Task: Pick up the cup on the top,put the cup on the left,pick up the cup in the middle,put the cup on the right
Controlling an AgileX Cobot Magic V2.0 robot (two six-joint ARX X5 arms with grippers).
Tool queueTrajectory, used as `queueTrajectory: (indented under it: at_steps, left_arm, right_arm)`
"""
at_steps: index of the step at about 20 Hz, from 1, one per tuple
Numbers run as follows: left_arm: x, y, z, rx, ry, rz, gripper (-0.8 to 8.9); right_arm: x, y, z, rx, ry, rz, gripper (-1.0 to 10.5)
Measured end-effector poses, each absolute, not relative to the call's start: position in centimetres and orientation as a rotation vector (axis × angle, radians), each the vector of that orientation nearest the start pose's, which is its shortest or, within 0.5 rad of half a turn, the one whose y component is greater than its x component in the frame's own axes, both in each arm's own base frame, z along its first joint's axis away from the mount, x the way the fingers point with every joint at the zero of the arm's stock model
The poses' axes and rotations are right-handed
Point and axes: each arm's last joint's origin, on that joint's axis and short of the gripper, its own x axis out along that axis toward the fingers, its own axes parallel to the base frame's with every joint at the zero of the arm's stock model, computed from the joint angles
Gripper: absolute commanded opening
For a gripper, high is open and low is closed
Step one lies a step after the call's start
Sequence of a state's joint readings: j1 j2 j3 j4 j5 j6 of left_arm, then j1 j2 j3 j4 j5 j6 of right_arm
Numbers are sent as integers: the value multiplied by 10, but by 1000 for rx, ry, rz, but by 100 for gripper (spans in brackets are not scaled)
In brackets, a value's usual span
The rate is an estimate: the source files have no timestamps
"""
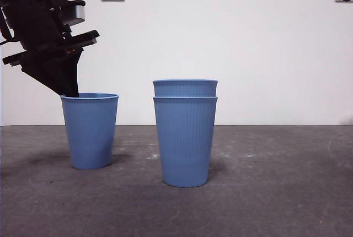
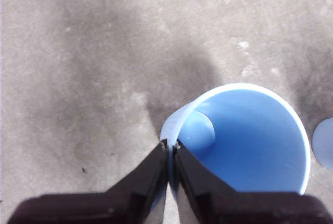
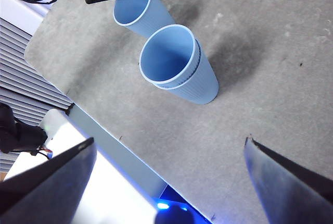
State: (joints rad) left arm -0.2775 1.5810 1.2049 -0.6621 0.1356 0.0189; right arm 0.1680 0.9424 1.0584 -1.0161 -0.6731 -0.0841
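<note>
**Left gripper pinches the rim of the single cup; two cups stay nested in the middle**

In the front view the single blue cup [image 1: 89, 130] stands upright on the grey table [image 1: 265, 193] at about 9 o'clock from the nested pair, well apart from it. The left gripper [image 1: 70, 89] comes down from the upper left, big and dark, and its tips meet that cup's rim on the far left side. The left wrist view shows its jaws closed together on the thin wall of the cup [image 2: 244, 140], one jaw inside and one outside, at the rim.

Near the table's centre the outer cup [image 1: 185, 140] stands upright with the inner cup [image 1: 185, 87] seated in it, only the inner one's top band showing above the outer rim.

The right gripper [image 3: 166, 172] hangs high above the table, its jaws spread wide apart and holding nothing. From there the nested pair [image 3: 179, 70] lies toward 12 o'clock, the single cup just beyond it
</note>
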Motion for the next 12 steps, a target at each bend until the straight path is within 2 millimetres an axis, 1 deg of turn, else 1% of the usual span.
queueTrajectory:
  at_steps: [2,3,9,10,11,12]
  left_arm:
    - [308,-91,250,90,1047,-384,244]
    - [308,-91,249,90,1053,-383,260]
    - [307,-91,252,91,1050,-380,261]
    - [306,-90,258,90,1037,-380,261]
    - [302,-88,269,87,1019,-378,261]
    - [297,-86,285,85,993,-379,261]
  right_arm:
    - [152,45,334,157,862,820,475]
    - [152,45,334,156,863,824,475]
    - [153,50,336,159,842,843,475]
    - [155,52,338,160,823,848,475]
    - [158,56,338,162,810,860,475]
    - [162,60,338,164,804,872,474]
